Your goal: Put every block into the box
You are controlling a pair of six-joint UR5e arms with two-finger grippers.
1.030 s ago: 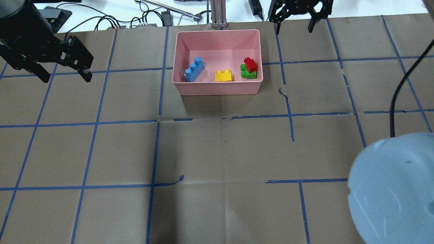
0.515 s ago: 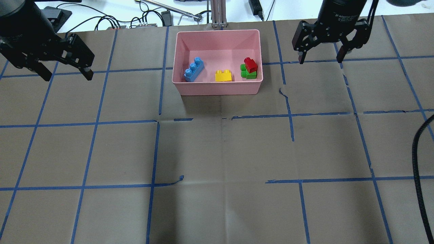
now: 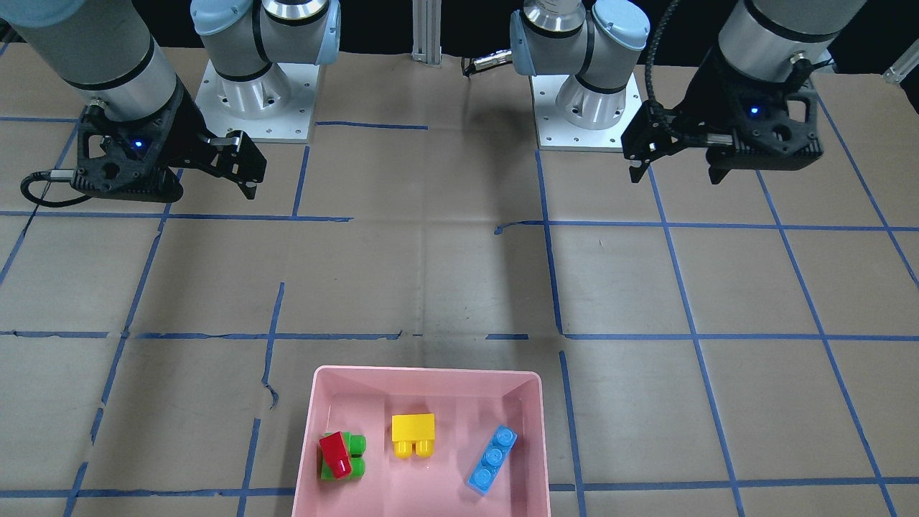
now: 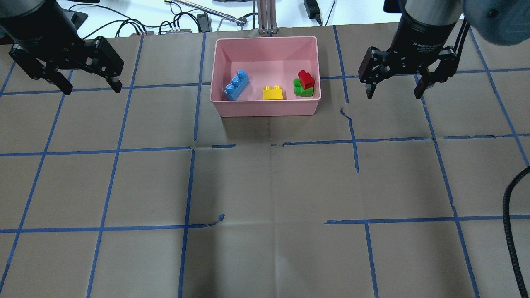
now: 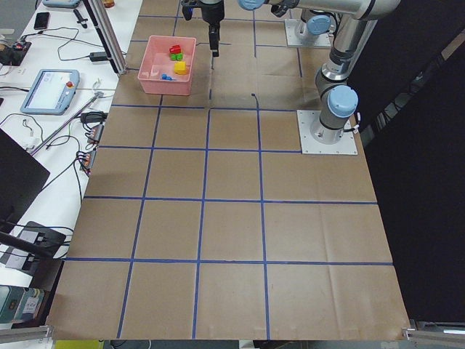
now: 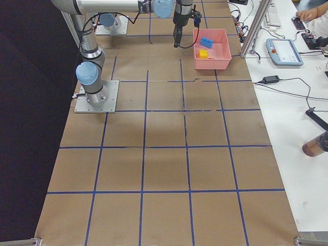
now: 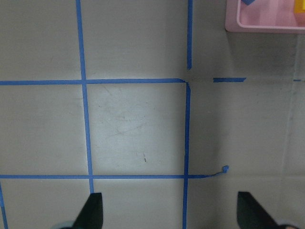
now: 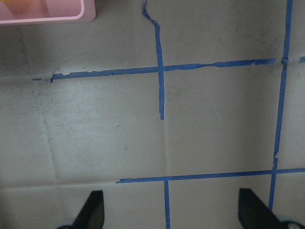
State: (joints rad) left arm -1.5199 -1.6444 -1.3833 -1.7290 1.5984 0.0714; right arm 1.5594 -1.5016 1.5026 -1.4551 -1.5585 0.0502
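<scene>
Brown paper, squared off by blue tape [image 4: 120,149], covers the desk [image 4: 265,186] nearest the robot. Farther out, the left gripper [image 4: 92,87] is held above the paper well to the left of the box. The right gripper [image 4: 393,93] is held near the box's right side, apart from it. Both are seen with their fingers spread wide and nothing between them; in each wrist view only bare paper and tape lie between the two fingertips.

Between the two grippers, the pink box [image 4: 265,108] is set on the desk. All four blocks are found inside it. The yellow brick [image 4: 273,92] lies against the near wall. The blue brick [image 4: 237,85] lies slantwise towards the left wall. By the right wall the green brick [image 4: 305,91] carries the red brick [image 4: 307,79], which is tilted on top of it. Beyond the box, cables [image 4: 136,27] are seen on the white surface past the desk's far edge.

The placing is judged to be finished, and the step in hand is taken to be the parking of the arms. No further grasp is called for. What remains is for the box to be left undisturbed and both grippers to be kept clear of its walls.
</scene>
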